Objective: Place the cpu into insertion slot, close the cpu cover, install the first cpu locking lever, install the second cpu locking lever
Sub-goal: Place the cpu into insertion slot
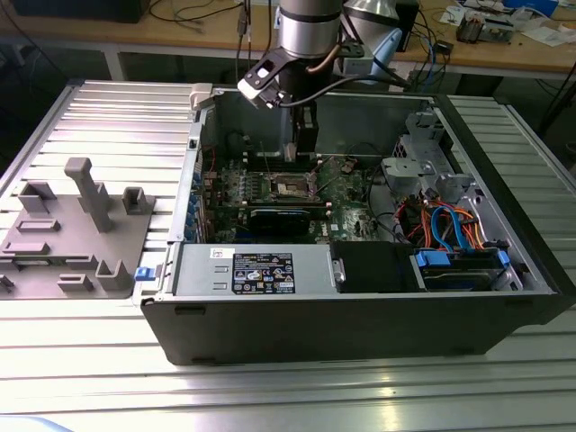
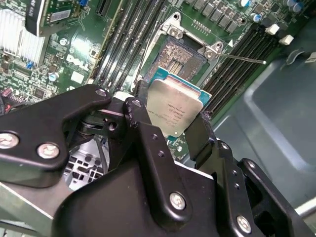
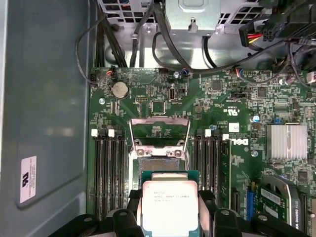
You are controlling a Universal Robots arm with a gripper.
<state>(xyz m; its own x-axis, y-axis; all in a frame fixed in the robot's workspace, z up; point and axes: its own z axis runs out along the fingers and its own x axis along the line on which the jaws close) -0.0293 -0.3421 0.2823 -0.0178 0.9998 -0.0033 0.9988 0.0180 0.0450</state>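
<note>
The black gripper (image 2: 170,118) is pinching the silver-topped square cpu (image 2: 175,111) between its fingers (image 2: 200,136), near the empty dark square insertion slot (image 2: 180,57); the silvery hinged cpu cover (image 3: 159,120) is standing open.

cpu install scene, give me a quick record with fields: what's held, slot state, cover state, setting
gripper: shut on the cpu, fingers on two opposite edges
cpu: held off the board near the slot, metal top facing the wrist cameras, not seated
insertion slot: empty, contact field exposed
cpu cover: open, raised off the slot
setting: green motherboard inside an open computer case
</note>
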